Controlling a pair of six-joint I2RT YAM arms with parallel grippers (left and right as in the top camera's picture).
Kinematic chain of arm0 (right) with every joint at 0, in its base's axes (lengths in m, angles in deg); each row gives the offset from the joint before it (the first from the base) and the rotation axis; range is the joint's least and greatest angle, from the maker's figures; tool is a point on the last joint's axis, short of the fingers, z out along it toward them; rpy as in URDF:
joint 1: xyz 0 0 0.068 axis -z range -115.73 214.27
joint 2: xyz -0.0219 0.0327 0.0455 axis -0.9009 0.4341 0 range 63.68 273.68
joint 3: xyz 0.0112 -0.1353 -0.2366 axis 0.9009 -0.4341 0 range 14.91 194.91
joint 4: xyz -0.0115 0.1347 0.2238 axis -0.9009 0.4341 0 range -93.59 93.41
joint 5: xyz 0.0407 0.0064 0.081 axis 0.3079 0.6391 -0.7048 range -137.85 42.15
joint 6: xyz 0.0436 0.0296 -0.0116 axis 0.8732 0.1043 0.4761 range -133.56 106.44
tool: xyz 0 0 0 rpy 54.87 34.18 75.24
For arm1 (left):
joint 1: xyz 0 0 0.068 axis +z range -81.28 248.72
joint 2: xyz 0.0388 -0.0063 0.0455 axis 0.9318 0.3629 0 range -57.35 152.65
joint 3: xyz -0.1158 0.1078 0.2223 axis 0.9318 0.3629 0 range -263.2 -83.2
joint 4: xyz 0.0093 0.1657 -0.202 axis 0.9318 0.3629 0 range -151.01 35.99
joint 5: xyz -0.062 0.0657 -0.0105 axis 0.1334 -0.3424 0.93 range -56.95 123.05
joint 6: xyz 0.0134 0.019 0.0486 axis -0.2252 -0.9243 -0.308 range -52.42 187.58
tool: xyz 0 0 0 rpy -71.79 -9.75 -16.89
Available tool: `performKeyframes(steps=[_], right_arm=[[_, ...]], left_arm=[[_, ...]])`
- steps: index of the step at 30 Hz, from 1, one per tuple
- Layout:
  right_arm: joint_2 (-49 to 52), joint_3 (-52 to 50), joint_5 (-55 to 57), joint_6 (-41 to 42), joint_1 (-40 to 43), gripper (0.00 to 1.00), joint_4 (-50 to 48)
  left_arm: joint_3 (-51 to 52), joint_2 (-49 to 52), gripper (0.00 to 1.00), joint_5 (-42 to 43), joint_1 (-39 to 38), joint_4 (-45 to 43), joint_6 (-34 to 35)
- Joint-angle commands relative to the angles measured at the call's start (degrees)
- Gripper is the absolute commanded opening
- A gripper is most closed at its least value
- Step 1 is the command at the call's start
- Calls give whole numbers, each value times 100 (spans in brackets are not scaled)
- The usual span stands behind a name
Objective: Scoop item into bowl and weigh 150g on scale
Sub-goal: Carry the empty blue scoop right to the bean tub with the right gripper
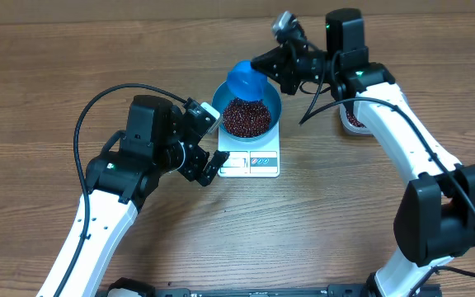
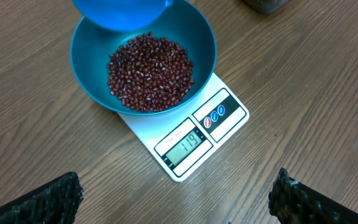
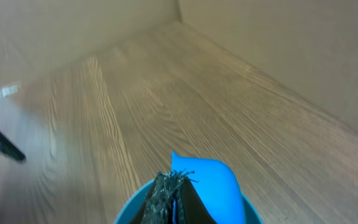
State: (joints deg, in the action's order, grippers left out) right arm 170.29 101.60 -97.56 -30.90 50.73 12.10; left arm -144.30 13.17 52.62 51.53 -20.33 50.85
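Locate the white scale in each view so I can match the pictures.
Overhead: scale, centre, under the teal bowl.
Left wrist: scale, centre, display facing lower right.
Right wrist: not in view.
Shared landmark: the blue scoop, above the bowl overhead, top edge in left wrist, bottom centre in right wrist.

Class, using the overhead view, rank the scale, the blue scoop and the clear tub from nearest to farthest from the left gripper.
1. The scale, right beside the left gripper, under the bowl.
2. The blue scoop, over the bowl's far rim.
3. The clear tub, far right, partly hidden.
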Motion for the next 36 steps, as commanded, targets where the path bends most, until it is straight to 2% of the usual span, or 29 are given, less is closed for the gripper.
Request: performKeyframes(steps=[1,8,14,18,25,36], right_arm=[[-361,151,-35,1539,208,4,-157],[-557,151,214,3501,763,4,-192],[-601,151,212,4492,1399,4,-92],[-601,151,282,4586,1818,4,219],[-601,151,1384,4557,2365,4,1196],[-699,151,3303,4389,2509,4,2103]], left_arm=[[55,35,99,101,24,-20,-87],[55,35,99,101,24,-20,-87],[55,35,100,101,24,-20,-87],[55,35,99,101,24,-20,-87],[55,35,100,101,24,-20,-87],[55,35,100,101,24,-20,-87]])
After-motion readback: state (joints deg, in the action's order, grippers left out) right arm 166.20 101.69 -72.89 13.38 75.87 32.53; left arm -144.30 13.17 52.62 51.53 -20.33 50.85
